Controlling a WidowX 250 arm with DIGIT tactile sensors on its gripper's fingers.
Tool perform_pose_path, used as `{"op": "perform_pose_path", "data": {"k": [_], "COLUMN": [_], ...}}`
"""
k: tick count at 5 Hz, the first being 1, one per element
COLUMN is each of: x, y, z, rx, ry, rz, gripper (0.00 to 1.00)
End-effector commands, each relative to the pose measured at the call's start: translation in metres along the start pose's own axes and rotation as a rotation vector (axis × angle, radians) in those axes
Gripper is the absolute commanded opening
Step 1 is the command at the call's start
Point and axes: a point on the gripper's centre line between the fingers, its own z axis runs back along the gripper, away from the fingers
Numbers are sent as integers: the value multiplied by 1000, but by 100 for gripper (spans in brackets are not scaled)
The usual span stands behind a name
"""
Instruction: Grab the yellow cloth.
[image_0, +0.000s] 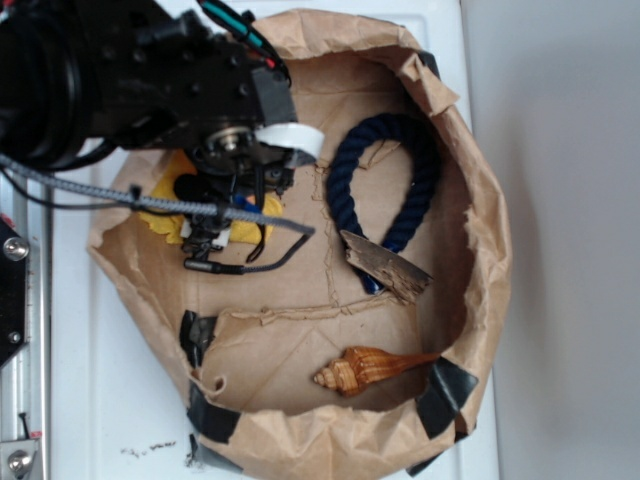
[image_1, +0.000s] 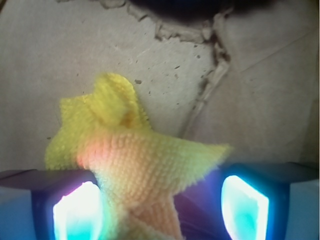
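Note:
The yellow cloth lies on the brown paper at the left of the paper nest, mostly hidden under my arm. In the wrist view the cloth is bunched into a raised fold that runs down between my fingers. My gripper is right over it, and in the wrist view the gripper stands open. The left fingertip touches the cloth. The right fingertip is apart from it, with a dark gap between.
A navy rope loop lies right of the cloth. A piece of bark sits at the rope's lower end. A brown shell lies at the front. Raised brown paper walls with black tape ring everything.

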Motion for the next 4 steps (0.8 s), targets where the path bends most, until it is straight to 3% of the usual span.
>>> {"op": "perform_pose_path", "data": {"k": [1,4], "x": [9,11], "y": [8,11], "z": [16,23], "rx": [4,-9], "ry": [-49,-76], "rz": [42,74], "gripper": [0,0]}}
